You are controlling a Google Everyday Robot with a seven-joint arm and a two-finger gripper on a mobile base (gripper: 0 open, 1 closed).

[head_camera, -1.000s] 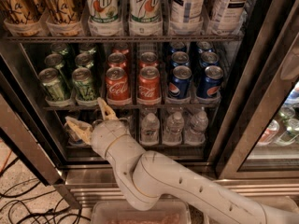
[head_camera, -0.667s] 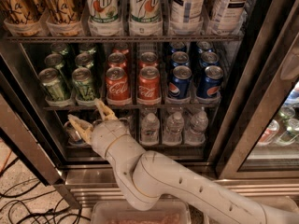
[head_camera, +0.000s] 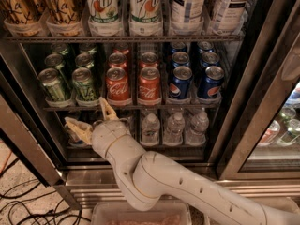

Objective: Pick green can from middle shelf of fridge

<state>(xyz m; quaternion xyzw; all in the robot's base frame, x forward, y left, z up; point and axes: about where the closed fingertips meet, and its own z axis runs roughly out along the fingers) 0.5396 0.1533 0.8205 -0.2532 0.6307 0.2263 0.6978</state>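
Several green cans stand in two lanes at the left of the middle shelf [head_camera: 187, 106] of the fridge [head_camera: 243, 125]; the front two are the left one [head_camera: 53, 85] and the right one [head_camera: 85, 84]. My gripper [head_camera: 92, 119] is open, just below the shelf's front rail and under the right green lane. One tan finger [head_camera: 108, 109] points up at the rail between the green and red cans. The other finger [head_camera: 78, 127] points left, in front of the lower rack. It holds nothing.
Red Coca-Cola cans [head_camera: 149, 86] and blue Pepsi cans [head_camera: 180, 82] fill the shelf to the right. Tall bottles [head_camera: 146, 8] stand on the rack above, small water bottles [head_camera: 174, 128] on the rack below. The glass door [head_camera: 276, 125] is closed at right. Cables [head_camera: 28, 210] lie on the floor.
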